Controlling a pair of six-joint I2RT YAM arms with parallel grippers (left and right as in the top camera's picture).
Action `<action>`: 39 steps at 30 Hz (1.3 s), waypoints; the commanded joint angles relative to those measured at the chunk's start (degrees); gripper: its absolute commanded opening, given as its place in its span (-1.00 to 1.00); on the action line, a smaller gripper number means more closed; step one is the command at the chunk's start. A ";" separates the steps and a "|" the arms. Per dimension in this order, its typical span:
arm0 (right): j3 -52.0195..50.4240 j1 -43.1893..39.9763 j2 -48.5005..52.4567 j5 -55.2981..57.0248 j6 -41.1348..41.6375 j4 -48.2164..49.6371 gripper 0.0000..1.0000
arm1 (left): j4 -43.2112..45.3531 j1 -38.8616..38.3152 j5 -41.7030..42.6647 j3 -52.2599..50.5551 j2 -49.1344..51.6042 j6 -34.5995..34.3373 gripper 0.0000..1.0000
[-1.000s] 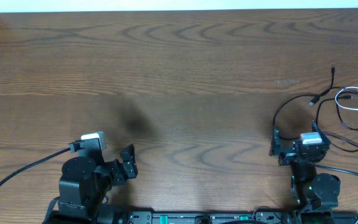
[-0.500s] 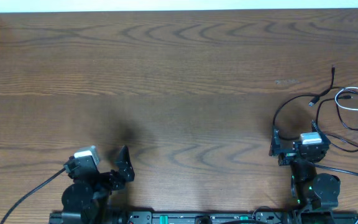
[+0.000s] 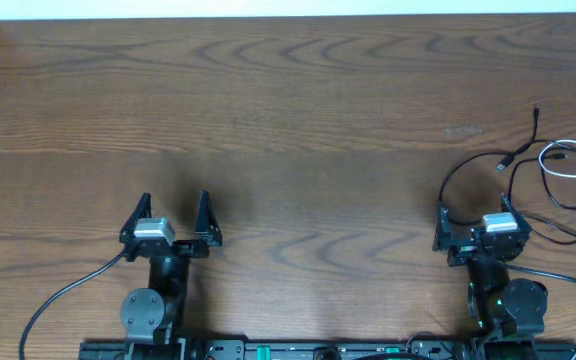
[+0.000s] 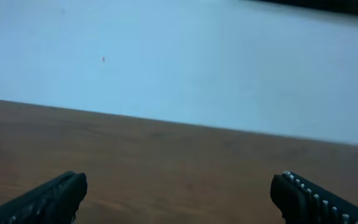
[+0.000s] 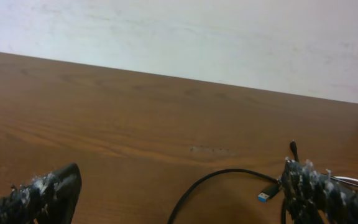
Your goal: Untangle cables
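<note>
Change: left arm has swung round since a second ago, from angled off to one side to facing the far edge squarely; the right arm and the cables lie as they did.
Left arm: at the near left of the surface (image 3: 288,120), its left fingers (image 3: 205,215) spread wide with nothing between them. In the left wrist view the two dark tips (image 4: 48,198) frame only bare wood and a pale wall (image 4: 179,68).
Right arm: at the near right, its right fingers (image 3: 440,228) released and wide apart, holding nothing.
Cables: a loose tangle of cables (image 3: 548,185) by the right edge of the surface, beyond and to the right of the right arm.
Black cable: one black cable (image 3: 465,165) arcs from just beside the right fingers out to a small plug. In the right wrist view it (image 5: 219,173) curves over the wood between the fingertips, and a blue plug (image 5: 265,196) lies close to the right-hand tip.
White cable: a white cable (image 3: 571,146) loops at the far right, crossing black cords.
Surface: dark brown wood grain.
</note>
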 commanded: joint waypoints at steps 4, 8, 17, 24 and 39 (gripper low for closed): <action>-0.09 -0.68 -0.35 -0.28 -0.76 -0.20 0.99 | -8.81 0.20 0.07 -0.15 -0.50 7.41 0.99; -0.09 -0.68 -0.35 -0.28 -0.76 -0.22 0.99 | -13.40 0.20 0.48 -0.15 -0.50 7.91 0.99; -0.09 -0.68 -0.35 -0.28 -0.76 -0.22 0.99 | -13.27 0.20 0.48 -0.15 -0.50 8.04 0.99; -0.09 -0.68 -0.35 -0.28 -0.76 -0.22 0.99 | -13.27 0.20 0.48 -0.15 -0.50 8.04 0.99; -0.09 -0.68 -0.35 -0.28 -0.76 -0.22 0.99 | -13.27 0.20 0.48 -0.15 -0.37 8.04 0.99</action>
